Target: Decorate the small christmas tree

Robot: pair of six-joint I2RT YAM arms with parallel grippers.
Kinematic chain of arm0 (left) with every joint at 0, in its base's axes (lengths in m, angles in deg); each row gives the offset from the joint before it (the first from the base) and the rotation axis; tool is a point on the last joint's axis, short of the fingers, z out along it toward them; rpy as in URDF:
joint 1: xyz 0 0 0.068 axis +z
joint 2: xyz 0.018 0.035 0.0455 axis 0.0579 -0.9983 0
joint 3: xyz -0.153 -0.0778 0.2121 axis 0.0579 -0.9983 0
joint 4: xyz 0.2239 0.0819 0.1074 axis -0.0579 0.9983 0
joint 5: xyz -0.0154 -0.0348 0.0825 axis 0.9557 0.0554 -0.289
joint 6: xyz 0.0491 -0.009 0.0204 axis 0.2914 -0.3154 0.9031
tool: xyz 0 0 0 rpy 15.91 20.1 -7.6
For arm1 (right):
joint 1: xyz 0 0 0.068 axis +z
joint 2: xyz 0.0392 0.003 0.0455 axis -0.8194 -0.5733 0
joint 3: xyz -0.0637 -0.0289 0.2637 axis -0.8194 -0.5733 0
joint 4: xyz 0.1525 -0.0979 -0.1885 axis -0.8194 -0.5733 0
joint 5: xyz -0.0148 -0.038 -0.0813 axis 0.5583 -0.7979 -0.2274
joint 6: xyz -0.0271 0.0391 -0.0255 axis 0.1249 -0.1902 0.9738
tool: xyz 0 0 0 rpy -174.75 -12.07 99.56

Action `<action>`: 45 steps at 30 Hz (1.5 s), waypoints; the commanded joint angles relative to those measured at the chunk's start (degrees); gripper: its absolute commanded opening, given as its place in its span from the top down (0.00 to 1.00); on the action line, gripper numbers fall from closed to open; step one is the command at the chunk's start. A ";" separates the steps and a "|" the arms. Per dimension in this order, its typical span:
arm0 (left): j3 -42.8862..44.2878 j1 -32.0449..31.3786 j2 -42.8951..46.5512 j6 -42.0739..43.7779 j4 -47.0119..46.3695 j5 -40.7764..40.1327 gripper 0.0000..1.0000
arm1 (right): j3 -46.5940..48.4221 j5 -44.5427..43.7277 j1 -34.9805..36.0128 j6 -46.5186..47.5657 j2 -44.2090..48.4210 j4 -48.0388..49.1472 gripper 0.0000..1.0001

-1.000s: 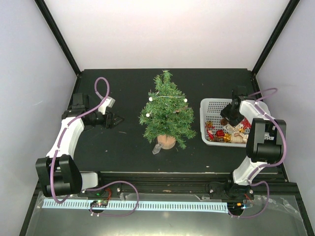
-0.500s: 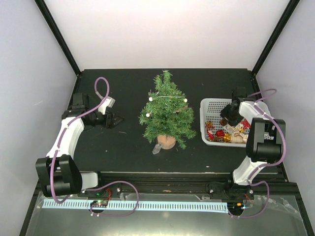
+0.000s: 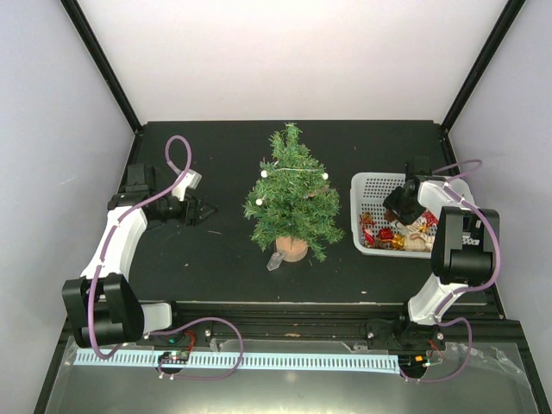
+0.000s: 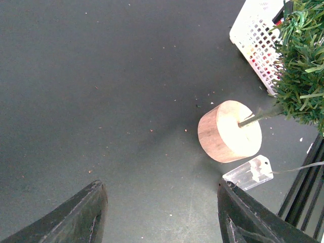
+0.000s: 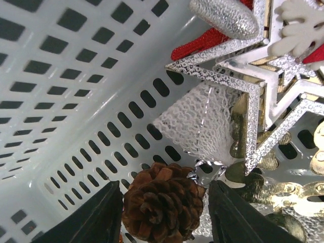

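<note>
Green small christmas tree (image 3: 291,194) stands upright, tip up

Tree (image 3: 291,194) centred, basket (image 3: 362,183) to its right, pine cone (image 5: 162,202) apparently in basket's left half

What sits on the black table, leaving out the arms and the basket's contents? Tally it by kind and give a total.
small christmas tree: 1
white basket: 1
clear plastic box: 1
Total: 3
</note>
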 commanded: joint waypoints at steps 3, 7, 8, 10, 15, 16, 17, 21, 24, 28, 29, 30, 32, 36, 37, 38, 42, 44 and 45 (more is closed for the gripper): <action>0.12 -0.24 1.32 0.09 0.15 1.79 0.40 | -1.26 1.20 -0.22 0.75 0.49 1.35 0.55; 0.19 -0.27 1.41 0.02 0.05 1.81 0.39 | -1.68 1.35 -0.13 0.75 0.93 1.33 0.62; 0.15 -0.23 1.45 0.04 0.05 1.79 0.39 | -1.62 1.34 -0.05 0.76 1.19 1.27 0.64; 0.12 -0.27 1.57 -0.01 -0.04 1.79 0.40 | -1.61 1.04 -0.10 0.75 2.11 0.86 0.67; 0.06 -0.23 1.74 0.06 -0.05 1.62 0.39 | -1.25 0.28 -0.01 0.57 4.76 -0.22 0.70; 0.04 -0.27 1.76 0.06 -0.04 1.61 0.40 | -1.23 -0.02 0.04 0.51 5.43 -0.48 0.70; 0.06 -0.28 1.82 0.06 -0.02 1.56 0.39 | -1.22 -0.55 0.11 0.49 6.11 -0.76 0.70; 0.12 -0.21 2.09 0.40 0.31 1.20 0.40 | -0.95 -1.84 0.47 0.74 9.55 -2.59 0.70; 0.45 -0.15 2.46 0.59 0.54 0.87 0.39 | -0.34 -2.64 1.07 1.20 12.76 -4.47 0.70; 0.89 -0.21 3.17 0.80 1.17 0.41 0.39 | 0.85 -3.49 3.34 2.45 19.06 -7.32 0.70; 1.05 -0.21 3.43 0.94 1.36 0.28 0.39 | 1.31 -3.50 4.14 2.91 20.48 -8.18 0.70; 1.27 -0.17 3.61 1.21 1.76 0.05 0.39 | 1.90 -3.79 5.04 3.27 22.00 -9.14 0.70; 1.65 -0.19 3.93 1.60 2.29 -0.51 0.39 | 3.09 -5.77 6.96 3.91 24.91 -11.28 0.70; 2.17 -0.15 4.88 2.02 3.51 -1.01 0.39 | 3.80 -2.93 8.12 5.09 30.26 -13.31 0.70; 2.29 -0.17 5.06 2.16 3.79 -1.07 0.39 | 4.13 -2.52 8.69 5.70 31.54 -13.89 0.70; 2.46 -0.15 5.24 2.15 4.05 -1.15 0.39 | 4.75 -2.91 9.50 6.28 32.64 -14.79 0.70; 2.97 -0.21 5.72 2.07 4.82 -1.45 0.39 | 6.59 -0.53 12.34 8.49 36.32 -17.17 0.69; 3.13 -0.23 6.07 2.09 5.03 -1.67 0.39 | 7.55 2.10 14.90 9.85 37.69 -17.68 0.68; 3.19 -0.25 6.19 2.03 5.15 -1.83 0.39 | 8.38 2.42 16.62 10.33 38.15 -18.19 0.68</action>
